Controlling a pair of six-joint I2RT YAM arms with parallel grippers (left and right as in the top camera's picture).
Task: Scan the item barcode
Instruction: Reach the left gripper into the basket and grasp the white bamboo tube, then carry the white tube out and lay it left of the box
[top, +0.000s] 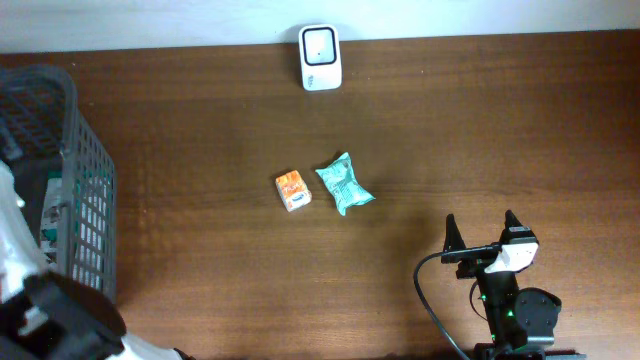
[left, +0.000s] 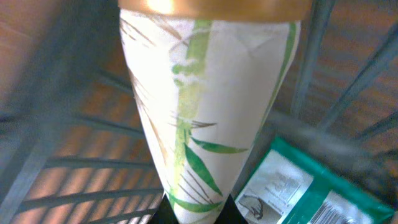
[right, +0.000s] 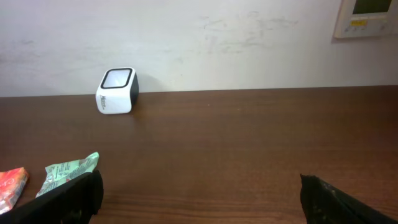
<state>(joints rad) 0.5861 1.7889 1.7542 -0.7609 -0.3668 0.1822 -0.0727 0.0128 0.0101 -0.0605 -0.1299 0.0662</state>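
Right gripper (right: 199, 186) has its fingers (right: 74, 196) spread wide, nothing between them. White scanner (right: 116, 91) stands at the far table (right: 249, 137) edge by the wall. Green packet (right: 68, 171) sits just beside orange packet (right: 12, 185), lower left. Wall panel (right: 367, 17) top right.

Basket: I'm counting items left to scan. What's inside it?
A bamboo-print pack, pinched in the left gripper, and a green packet beside it. The arm covers the rest of the basket from overhead.

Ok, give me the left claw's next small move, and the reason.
Probably lift straight up. The left claw appears shut on the bamboo-print pack inside the basket, with mesh walls close around and a green packet beside it; the scanner stands well away across the table.
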